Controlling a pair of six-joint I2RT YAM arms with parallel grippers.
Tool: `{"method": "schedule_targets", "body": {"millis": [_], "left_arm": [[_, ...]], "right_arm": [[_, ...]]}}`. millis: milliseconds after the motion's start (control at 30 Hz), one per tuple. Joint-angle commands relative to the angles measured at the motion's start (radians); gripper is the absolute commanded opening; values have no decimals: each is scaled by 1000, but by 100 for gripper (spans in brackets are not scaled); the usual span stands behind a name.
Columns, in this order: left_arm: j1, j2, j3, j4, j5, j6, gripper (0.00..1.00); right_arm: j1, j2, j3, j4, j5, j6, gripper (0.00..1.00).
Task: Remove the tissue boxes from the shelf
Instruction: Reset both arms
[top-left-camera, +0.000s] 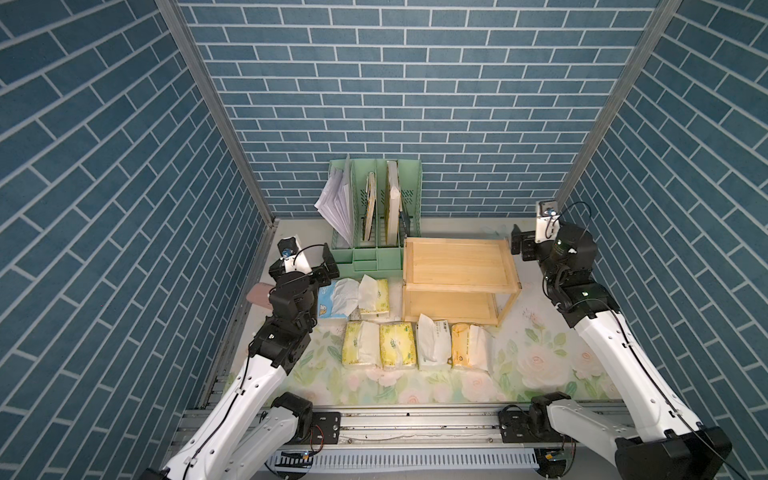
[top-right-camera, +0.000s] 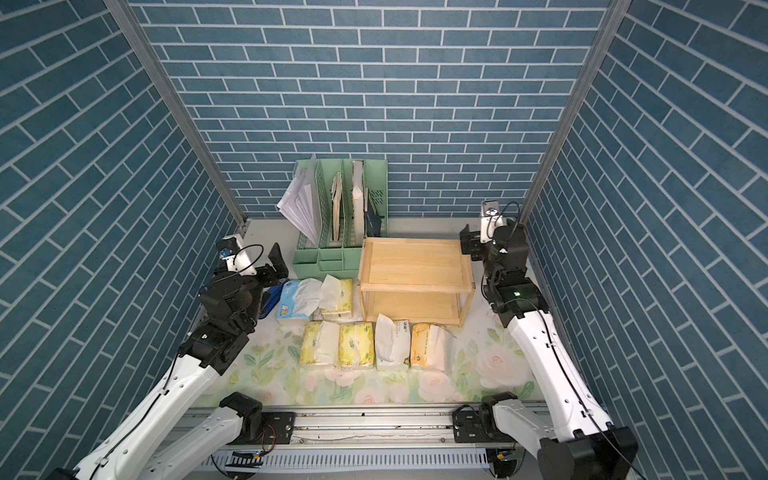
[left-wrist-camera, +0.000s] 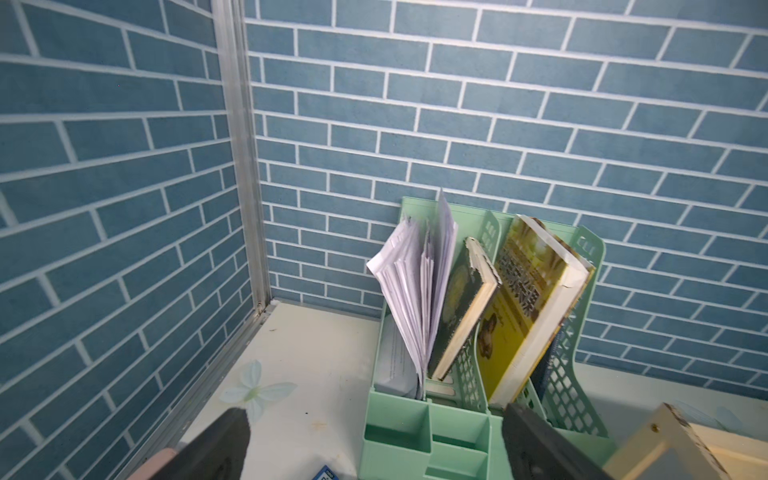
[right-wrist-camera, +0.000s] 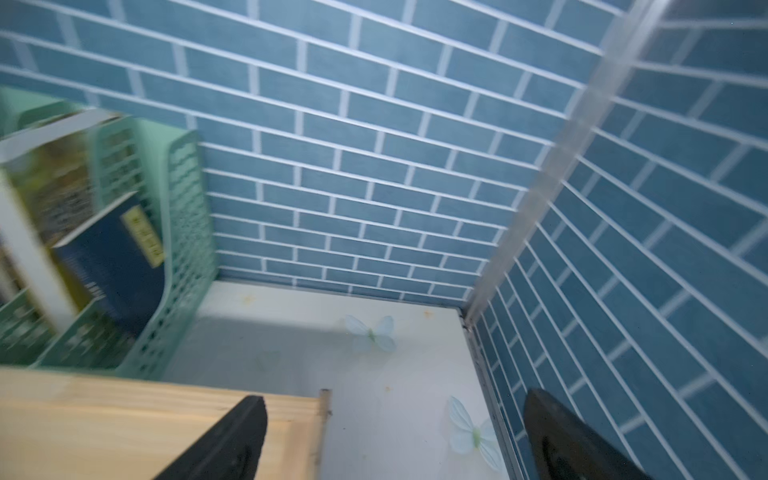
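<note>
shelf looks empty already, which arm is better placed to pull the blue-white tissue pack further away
Left. The left arm sits right by the blue-white tissue pack, jaws open and empty. The right arm is at the shelf's far right corner, with the shelf between.

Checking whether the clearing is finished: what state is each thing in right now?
shelf: upright, both tiers bare.
tissue boxes: all six on the table, off the shelf.
left hand: open, empty.
right hand: open, empty.
file organizer: upright, holding books and papers.
</note>
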Motion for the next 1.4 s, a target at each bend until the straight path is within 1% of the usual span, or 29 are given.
{"method": "schedule_targets", "body": {"millis": [0, 100, 167, 300, 367, 433, 567, 667, 733, 867, 933, 1000, 1067, 1133, 1267, 1333, 1367], "left_arm": [[49, -22, -50, 21, -20, -9, 100], [88, -53, -111, 40, -60, -31, 100], [114, -74, -156, 59, -99, -50, 100], [145, -97, -226, 91, -166, -59, 100], [151, -97, -268, 107, -198, -56, 100], [151, -90, -282, 97, -233, -68, 100], [151, -83, -305, 113, -219, -47, 100], [151, -96, -327, 140, -229, -41, 100], [151, -105, -344, 162, -237, -35, 100], [154, -105, -373, 198, -265, -19, 100], [155, -97, -382, 203, -280, -22, 100], [155, -92, -395, 223, -290, -14, 100], [158, -94, -416, 255, -298, -10, 100], [163, -95, -447, 287, -301, -7, 100], [179, -78, -504, 362, -299, 5, 100], [189, -56, -526, 386, -302, 4, 100], [195, -46, -540, 408, -305, 5, 100]], "right_arm": [[-116, -32, -82, 102, 15, 177, 100], [-182, -53, -193, 155, 80, 210, 100], [-214, -71, -290, 205, 97, 231, 100], [-231, -85, -476, 347, 122, 254, 100], [-231, -80, -578, 442, 129, 259, 100], [-230, -62, -663, 545, 129, 276, 100], [-226, 8, -806, 808, 108, 278, 100], [-205, 62, -861, 975, 103, 277, 100], [-177, 104, -885, 1083, 108, 252, 100], [-138, 231, -906, 1285, 106, 176, 100], [-132, 288, -913, 1337, 96, 169, 100], [-131, 348, -960, 1483, 77, 159, 100], [-131, 328, -980, 1492, 45, 150, 100], [-133, 351, -1003, 1564, 13, 140, 100], [-132, 373, -1005, 1591, -49, 118, 100], [-133, 410, -998, 1601, -72, 108, 100], [-132, 462, -995, 1663, -70, 107, 100]]}}
